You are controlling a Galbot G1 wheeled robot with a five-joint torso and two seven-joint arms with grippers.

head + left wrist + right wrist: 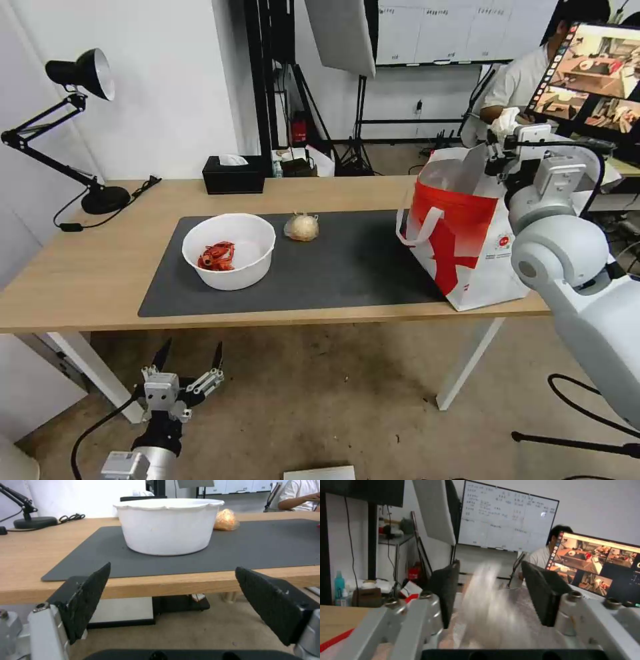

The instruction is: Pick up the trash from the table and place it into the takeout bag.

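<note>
Right pincer [501, 143]: raised over the open top of the bag [467, 233], at the tabletop's right end. In the right wrist view its two dark pads [445, 592] stand apart, and a blurred white streak [490, 600] lies between them over the silver lining. Whether the pads touch it cannot be told.
White lump [505, 122]: seen from the head at the right pincer's tip, above the bag mouth.
Bag: upright on the tabletop, white with a red band and white loop handle, directly under the right pincer.
Left pincer [190, 363]: a little above tabletop height, short of the front edge and in front of the bowl. Its fingers [85, 597] are spread wide and hold nothing.
Bowl [229, 250]: ahead of the left pincer, on the near left part of the mat [347, 267], red scraps [217, 255] inside.
Ball [302, 227]: beige, in clear wrap, on the mat beyond the bowl from the left pincer, between bowl and bag, apart from both.
Tabletop [80, 267]: light wood, carrying mat, bowl, ball and bag.
Tissue box [233, 175]: black, at the far edge, well beyond the bowl.
Lamp [80, 133]: black, at the far left corner.
</note>
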